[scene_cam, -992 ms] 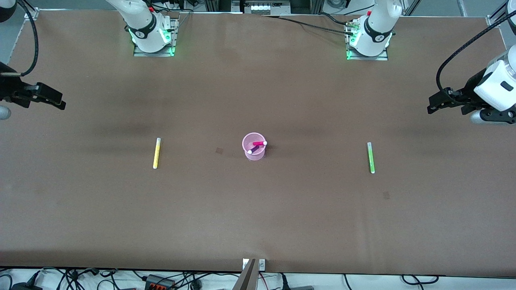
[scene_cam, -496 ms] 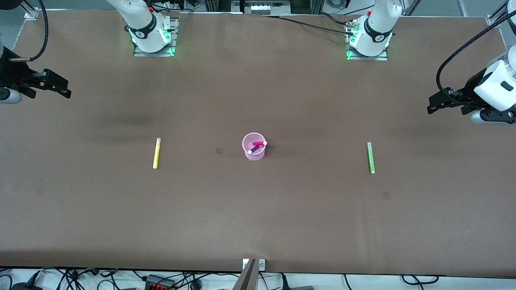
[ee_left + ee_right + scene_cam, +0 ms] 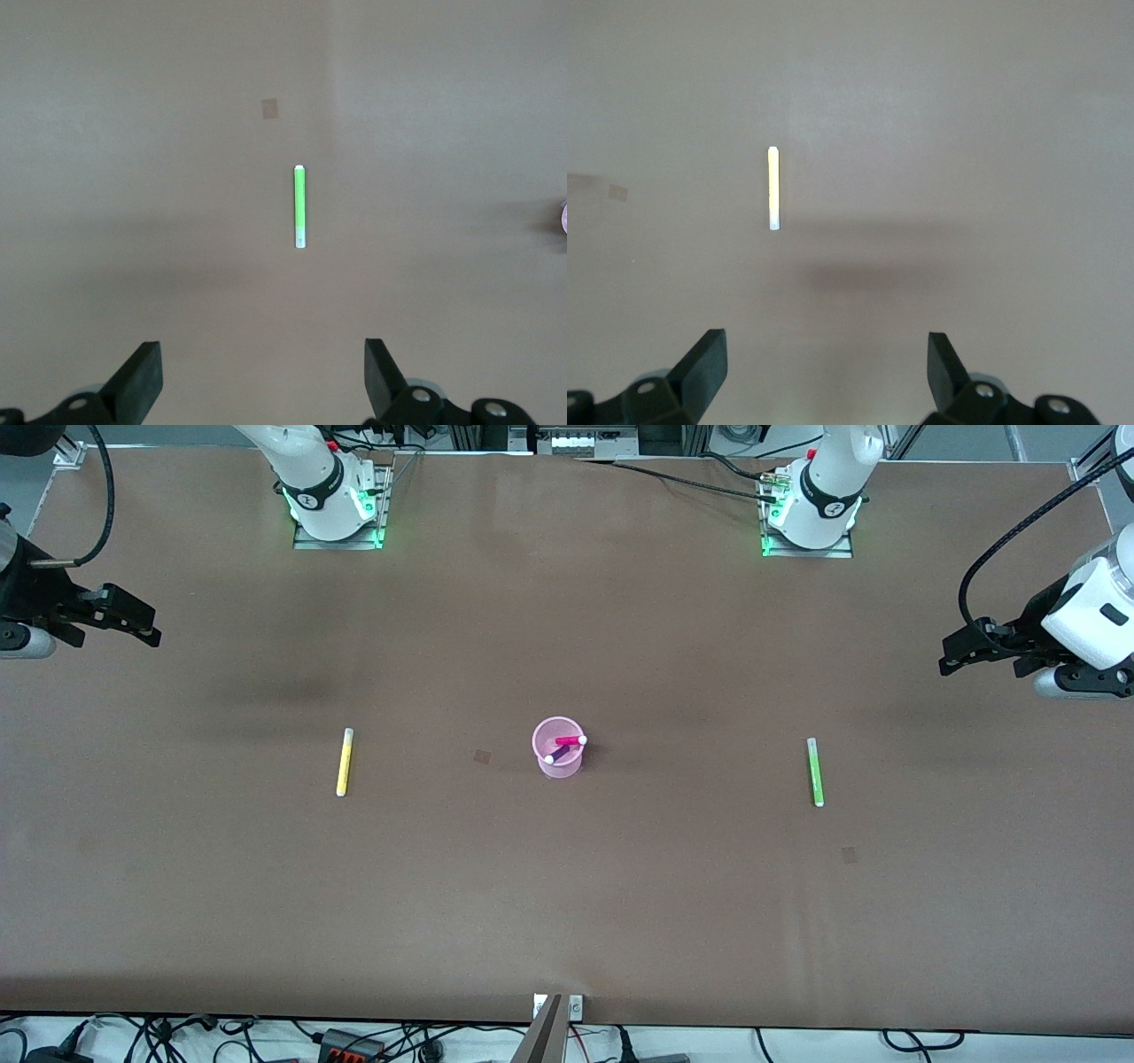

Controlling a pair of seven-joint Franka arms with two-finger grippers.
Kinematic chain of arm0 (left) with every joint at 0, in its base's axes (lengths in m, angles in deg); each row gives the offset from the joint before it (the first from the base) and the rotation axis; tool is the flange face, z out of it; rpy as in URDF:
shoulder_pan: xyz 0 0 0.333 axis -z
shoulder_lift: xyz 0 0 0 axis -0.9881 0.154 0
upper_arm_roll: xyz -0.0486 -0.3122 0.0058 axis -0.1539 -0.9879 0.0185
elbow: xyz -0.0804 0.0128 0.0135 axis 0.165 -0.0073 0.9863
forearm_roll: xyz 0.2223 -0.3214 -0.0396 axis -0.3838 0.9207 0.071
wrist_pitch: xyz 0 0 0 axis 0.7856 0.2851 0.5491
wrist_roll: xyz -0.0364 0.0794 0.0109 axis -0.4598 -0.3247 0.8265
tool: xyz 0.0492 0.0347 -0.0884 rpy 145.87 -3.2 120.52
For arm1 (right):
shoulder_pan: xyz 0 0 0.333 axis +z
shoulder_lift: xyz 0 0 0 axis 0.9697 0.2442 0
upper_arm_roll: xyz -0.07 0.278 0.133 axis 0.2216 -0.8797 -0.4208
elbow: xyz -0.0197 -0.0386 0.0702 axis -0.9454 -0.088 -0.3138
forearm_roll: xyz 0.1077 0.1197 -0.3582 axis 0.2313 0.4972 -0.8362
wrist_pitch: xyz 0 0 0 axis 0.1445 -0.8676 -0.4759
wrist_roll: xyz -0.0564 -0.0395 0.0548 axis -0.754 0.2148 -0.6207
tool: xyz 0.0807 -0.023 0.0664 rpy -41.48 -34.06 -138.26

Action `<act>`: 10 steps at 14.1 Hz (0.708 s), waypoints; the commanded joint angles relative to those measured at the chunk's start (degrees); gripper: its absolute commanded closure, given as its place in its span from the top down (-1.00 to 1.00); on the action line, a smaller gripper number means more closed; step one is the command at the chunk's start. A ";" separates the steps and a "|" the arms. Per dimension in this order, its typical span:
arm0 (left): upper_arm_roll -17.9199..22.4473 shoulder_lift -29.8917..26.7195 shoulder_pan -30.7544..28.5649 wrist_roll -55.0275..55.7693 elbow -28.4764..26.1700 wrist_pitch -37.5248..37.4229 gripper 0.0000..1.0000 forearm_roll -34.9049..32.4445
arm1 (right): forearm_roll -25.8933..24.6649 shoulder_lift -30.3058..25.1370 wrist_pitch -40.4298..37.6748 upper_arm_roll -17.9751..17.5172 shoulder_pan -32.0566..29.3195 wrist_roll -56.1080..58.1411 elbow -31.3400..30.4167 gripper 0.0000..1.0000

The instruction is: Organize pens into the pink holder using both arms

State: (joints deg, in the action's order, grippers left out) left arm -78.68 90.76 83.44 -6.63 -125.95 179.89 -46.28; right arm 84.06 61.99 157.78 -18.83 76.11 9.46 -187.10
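**Two pens left on the worktop, both grippers raised and unloaded**

Left gripper [image 3: 955,657]: jaws spread wide, nothing between them, hovering over the worktop edge at the left arm's end; fingertips [image 3: 142,376] framing bare brown surface. Right gripper [image 3: 142,627]: likewise spread and unloaded, over the edge at the right arm's end, fingertips [image 3: 707,363] visible in the right wrist view.

Inward from the left gripper: green pen [image 3: 814,771] flat on the worktop, well apart from the cup. Inward from the right gripper: yellow pen [image 3: 344,762] flat, toward the right arm's end. Midway between them: pink holder [image 3: 558,748], upright, with magenta pen [image 3: 570,740] and purple pen [image 3: 557,754] leaning inside.

Likely hazards: thin pens lying flat, so a descent slightly off the pen's axis risks rolling or flicking it aside; simultaneous drop-offs risk crowding both grippers over one small cup; a light holder with leaning pens, prone to tipping if nudged at the rim.

Pose: both arms reaching out sideways from their bases, wrists pointing down toward the pens.
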 commanded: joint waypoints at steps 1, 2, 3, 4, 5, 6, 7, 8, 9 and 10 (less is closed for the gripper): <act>-0.11 -0.59 0.51 -0.94 0.56 -1.00 1.00 -2.33 | -0.39 -2.42 1.27 -0.53 -0.68 -0.13 -2.54 1.00; -0.11 -0.59 0.51 -0.94 0.56 -1.00 1.00 -2.33 | -0.39 -2.42 1.27 -0.53 -0.68 -0.13 -2.54 1.00; -0.20 -0.59 0.60 -0.94 0.56 -1.00 1.00 -2.33 | -0.39 -2.42 1.45 -0.53 -0.68 -0.13 -2.54 1.00; -0.11 -0.59 0.60 -0.94 0.56 -1.00 1.00 -2.33 | -0.39 -2.42 1.53 -0.53 -0.68 -0.13 -2.54 1.00; -0.20 -0.59 0.60 -0.94 0.56 -1.00 1.00 -2.33 | -0.39 -2.42 1.54 -0.53 -0.68 -0.13 -2.63 1.00; -0.20 -0.59 0.60 -0.94 0.56 -1.00 1.00 -2.33 | -0.22 -2.42 1.54 -0.62 -0.68 -0.13 -2.63 1.00; -0.20 -0.59 0.60 -0.94 0.56 -1.09 1.00 -2.33 | -0.04 -2.42 1.54 -0.62 -0.68 -0.22 -2.63 1.00; -0.20 -0.59 0.60 -0.94 0.56 -1.09 1.00 -2.33 | 0.22 -2.42 1.45 -0.53 -0.68 -0.31 -2.72 1.00; -0.20 -0.50 0.60 -0.94 0.56 -1.09 1.00 -2.33 | 0.31 -2.42 1.19 -0.53 -0.68 -0.48 -2.72 1.00; -0.20 -0.59 0.60 -1.03 0.56 -1.52 1.00 -2.33 | 0.40 -2.50 1.18 -0.53 -0.68 -0.48 -2.98 1.00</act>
State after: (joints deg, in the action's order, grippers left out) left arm -79.05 90.76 83.52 -6.63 -125.95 179.81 -47.37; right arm 84.07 61.26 158.38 -18.83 76.10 9.38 -188.07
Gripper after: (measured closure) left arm 0.000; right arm 0.000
